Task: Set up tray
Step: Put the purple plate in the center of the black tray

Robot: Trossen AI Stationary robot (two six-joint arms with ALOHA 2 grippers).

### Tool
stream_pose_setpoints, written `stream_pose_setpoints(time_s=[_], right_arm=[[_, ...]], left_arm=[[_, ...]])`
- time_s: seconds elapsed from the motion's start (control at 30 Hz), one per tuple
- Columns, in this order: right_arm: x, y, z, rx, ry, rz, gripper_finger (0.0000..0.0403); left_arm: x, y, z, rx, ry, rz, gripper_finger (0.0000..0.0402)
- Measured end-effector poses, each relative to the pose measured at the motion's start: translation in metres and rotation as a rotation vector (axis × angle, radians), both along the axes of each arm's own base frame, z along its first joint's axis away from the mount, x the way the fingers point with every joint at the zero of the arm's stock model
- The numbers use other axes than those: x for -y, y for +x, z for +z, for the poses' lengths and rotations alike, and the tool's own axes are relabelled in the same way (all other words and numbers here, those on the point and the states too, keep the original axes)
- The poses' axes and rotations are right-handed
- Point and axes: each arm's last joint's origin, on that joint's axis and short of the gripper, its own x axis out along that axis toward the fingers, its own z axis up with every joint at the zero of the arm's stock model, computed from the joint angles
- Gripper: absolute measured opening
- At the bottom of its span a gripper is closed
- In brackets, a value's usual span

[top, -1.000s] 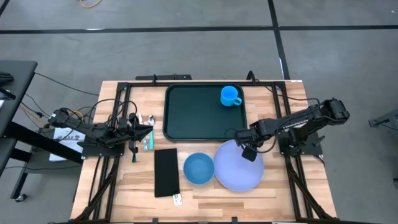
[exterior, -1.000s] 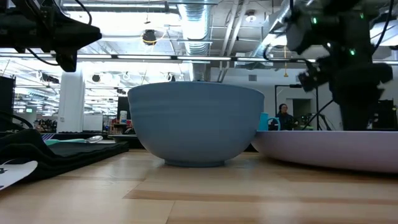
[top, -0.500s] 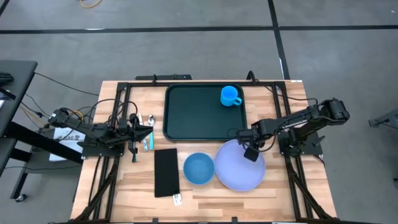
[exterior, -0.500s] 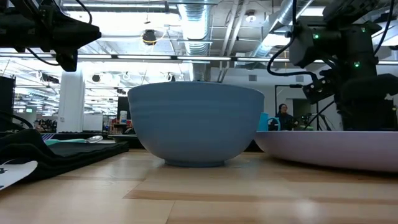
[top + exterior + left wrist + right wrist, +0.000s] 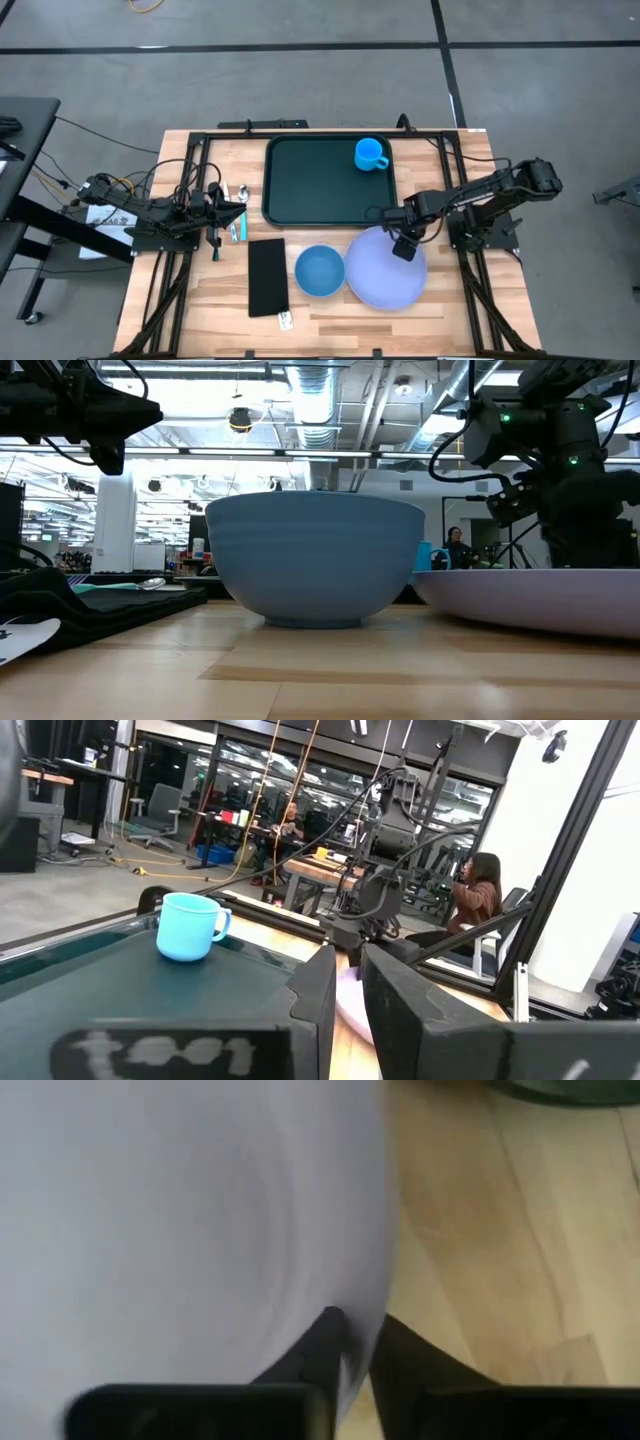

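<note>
The dark green tray (image 5: 320, 190) lies at the table's far middle, with a blue cup (image 5: 370, 154) standing in its far right corner. A lavender plate (image 5: 380, 275) rests flat on the wood near the tray's right front corner. A blue bowl (image 5: 320, 271) stands just left of the plate. My right gripper (image 5: 398, 238) is at the plate's far rim and shut on it. My left gripper (image 5: 228, 212) hovers left of the tray, shut, with nothing between its fingers (image 5: 320, 1000). My right gripper has the lavender plate's far rim (image 5: 372, 1280) pinched between its two fingers, one finger (image 5: 320, 1342) over the plate's inside and the other (image 5: 410, 1355) outside, over the wood. The fingers come from above, slanting in from the table's right. The plate lies flat on the table.
A black napkin (image 5: 267, 276) lies left of the bowl, with a small white item (image 5: 285, 320) at its near end. Cutlery (image 5: 240, 215) lies between the left gripper and the tray. In the low view the bowl (image 5: 315, 555) hides much of the table's middle.
My right gripper has come down a little onto the plate's far rim. The plate has shifted slightly to the right. The bowl, cup and tray have stayed where they were.
</note>
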Motion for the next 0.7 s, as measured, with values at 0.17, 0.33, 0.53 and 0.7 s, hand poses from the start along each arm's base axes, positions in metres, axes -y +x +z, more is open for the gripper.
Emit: stream_pose_setpoints(time_s=[0.17,0.33,0.53,0.7], right_arm=[[0.006,-0.002,0.001,-0.019,0.043,-0.018,0.0017],[0.012,-0.009,0.009,-0.034,0.045,-0.043,0.0005],[0.024,-0.017,0.029,0.062,0.036,-0.101,0.0003],[0.04,-0.02,0.058,0.151,-0.034,-0.157,0.0002]], left_arm=[[0.0,0.0,0.0,0.0,0.0,0.0,0.0041],[0.0,0.0,0.0,0.001,0.0,0.002,0.0041],[0.0,0.0,0.0,-0.001,0.006,0.003,0.0041],[0.0,0.0,0.0,-0.001,0.007,0.003,0.0041]])
